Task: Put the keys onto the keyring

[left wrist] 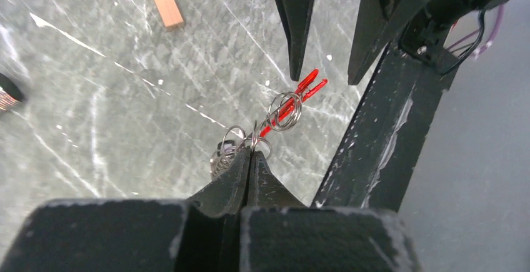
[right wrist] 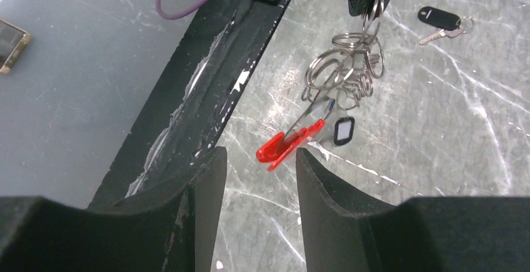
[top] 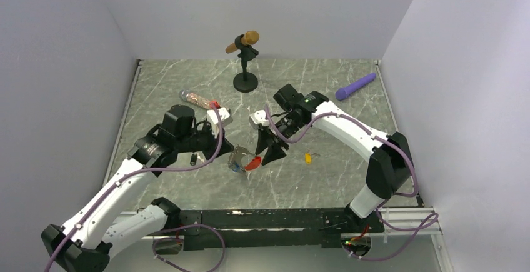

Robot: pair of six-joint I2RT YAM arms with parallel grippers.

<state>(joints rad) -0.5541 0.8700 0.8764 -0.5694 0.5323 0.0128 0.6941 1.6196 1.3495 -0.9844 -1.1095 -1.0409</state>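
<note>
Left gripper (left wrist: 251, 150) hangs high over the desk (left wrist: 125, 97), jaws pinching the keyring (left wrist: 284, 106). Right gripper (right wrist: 260, 156) tilts down, jaws spread beside its red fob (right wrist: 284, 146).

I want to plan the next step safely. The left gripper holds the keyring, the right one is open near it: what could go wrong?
1. The left gripper pinches only thin wire of the keyring; it may slip or twist.
2. The open right gripper hangs close to the red fob; a nudge could swing the ring.
3. The black-tagged key lies flat, probably hard to grasp.
</note>
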